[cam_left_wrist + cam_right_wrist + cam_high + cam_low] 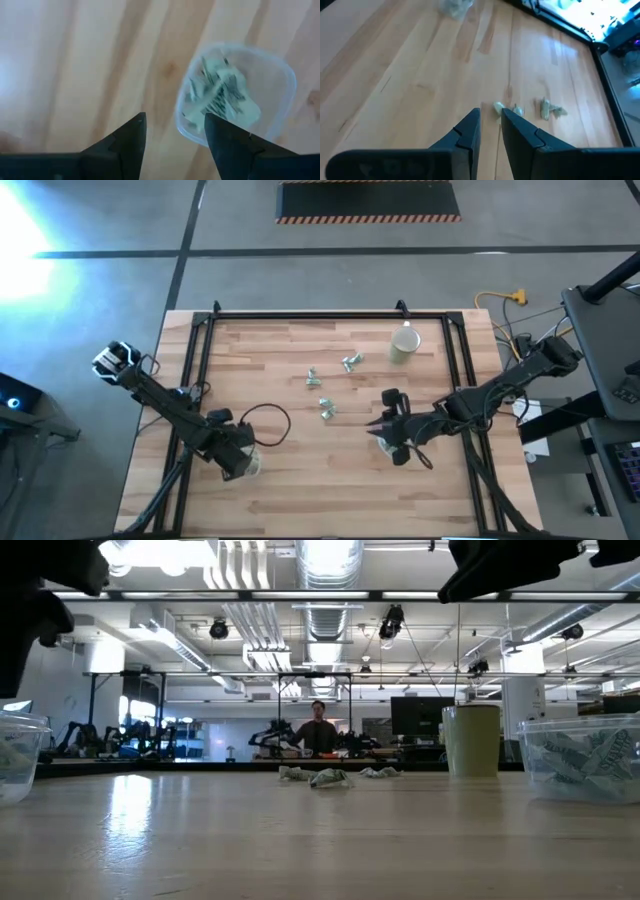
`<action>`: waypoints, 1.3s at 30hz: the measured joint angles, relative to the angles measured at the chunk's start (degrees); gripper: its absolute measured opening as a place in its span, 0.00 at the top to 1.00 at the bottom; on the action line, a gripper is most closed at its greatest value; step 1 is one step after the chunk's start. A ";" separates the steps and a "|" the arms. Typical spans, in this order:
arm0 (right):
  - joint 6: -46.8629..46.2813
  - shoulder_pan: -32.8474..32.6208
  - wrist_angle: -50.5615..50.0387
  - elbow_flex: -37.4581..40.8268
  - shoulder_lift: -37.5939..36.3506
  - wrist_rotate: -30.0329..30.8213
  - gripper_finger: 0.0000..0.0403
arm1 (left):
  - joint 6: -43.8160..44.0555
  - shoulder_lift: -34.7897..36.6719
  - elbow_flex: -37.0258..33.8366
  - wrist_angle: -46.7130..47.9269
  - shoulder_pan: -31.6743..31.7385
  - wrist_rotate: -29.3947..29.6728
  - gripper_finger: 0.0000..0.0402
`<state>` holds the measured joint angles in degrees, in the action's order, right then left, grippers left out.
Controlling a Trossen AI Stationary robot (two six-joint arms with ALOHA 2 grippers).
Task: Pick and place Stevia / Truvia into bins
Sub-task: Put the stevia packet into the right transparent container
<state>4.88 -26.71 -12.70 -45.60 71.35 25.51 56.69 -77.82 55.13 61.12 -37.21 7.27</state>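
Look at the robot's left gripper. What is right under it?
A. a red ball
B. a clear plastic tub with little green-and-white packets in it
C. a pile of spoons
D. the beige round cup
B: in the left wrist view the left gripper, fingers spread apart, hangs over the clear plastic tub holding pale green-and-white sachets, while the beige round cup stands far off at the table's back.

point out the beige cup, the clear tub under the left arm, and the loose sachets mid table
opaque beige round cup (404, 344), high view, its side wall
clear plastic tub with rounded corners (280, 75), left wrist view, bare rim
pale green-and-white paper sachets (325, 409), high view, the nearest loose cluster
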 joint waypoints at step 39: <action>6.08 25.97 8.98 -14.08 33.01 -25.98 0.60 | -5.03 3.26 -2.29 4.68 2.23 58.86 0.54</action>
<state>10.96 -0.74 -3.72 -59.68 104.36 -0.47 51.66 -74.57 52.84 65.80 -34.98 66.13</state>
